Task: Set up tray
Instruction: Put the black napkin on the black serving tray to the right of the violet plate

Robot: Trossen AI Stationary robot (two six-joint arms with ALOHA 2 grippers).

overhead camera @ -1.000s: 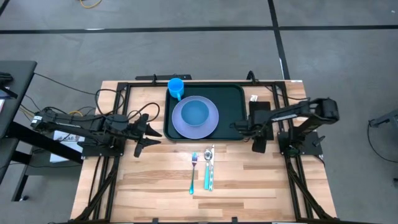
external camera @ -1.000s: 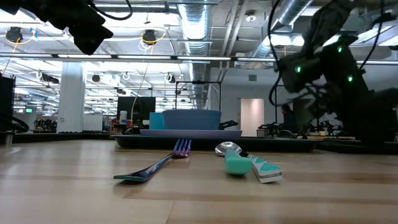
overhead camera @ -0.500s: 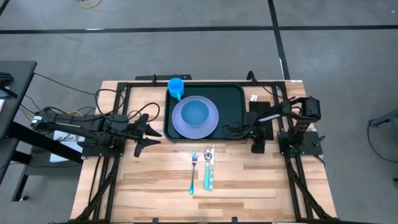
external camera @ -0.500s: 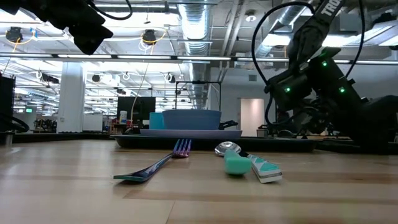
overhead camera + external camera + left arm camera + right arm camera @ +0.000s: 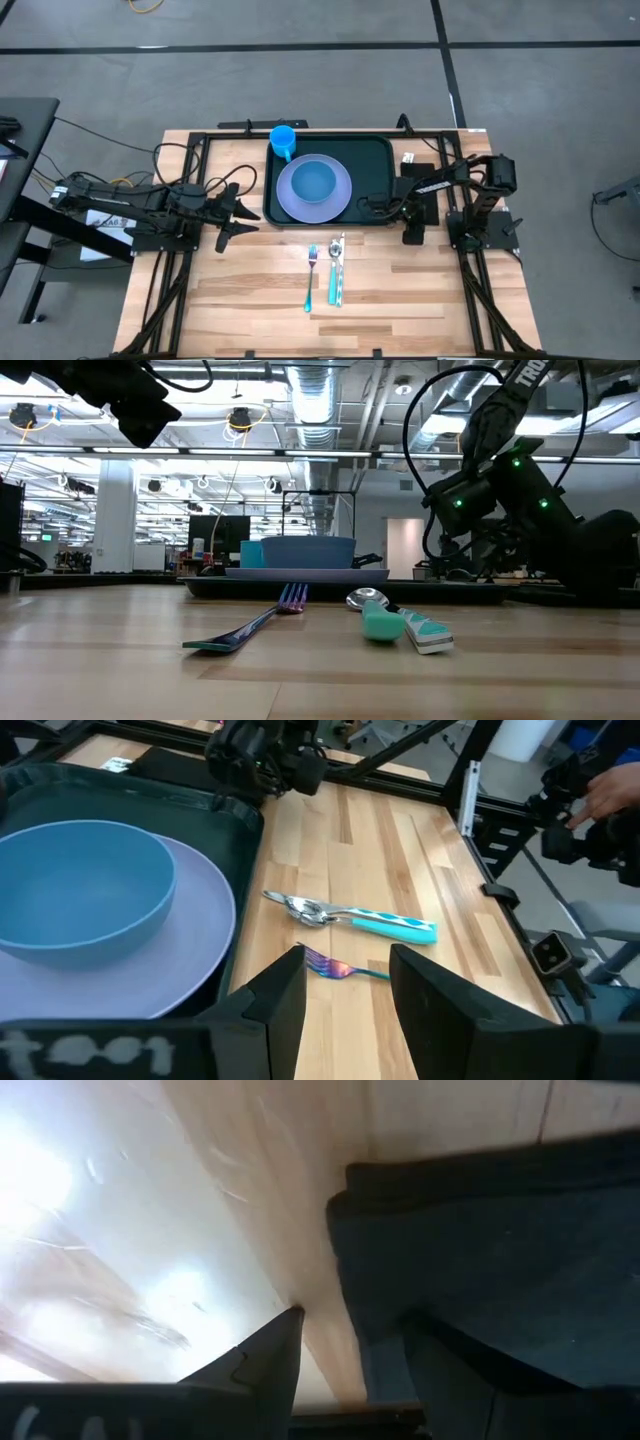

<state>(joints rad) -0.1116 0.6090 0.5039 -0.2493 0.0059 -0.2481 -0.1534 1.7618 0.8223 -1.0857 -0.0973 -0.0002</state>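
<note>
Right end effector (image 5: 374,206) lowered (seemingly open), at tray (image 5: 380,160) corner

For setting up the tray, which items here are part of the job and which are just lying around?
Part of the job:
dark green rectangular plastic tray
lilac round plate
blue bowl
blue cup
teal-handled fork
teal-handled spoon
flat black rectangle
right tool, open at the tray's corner

Lying about:
left tool, waiting open
</note>
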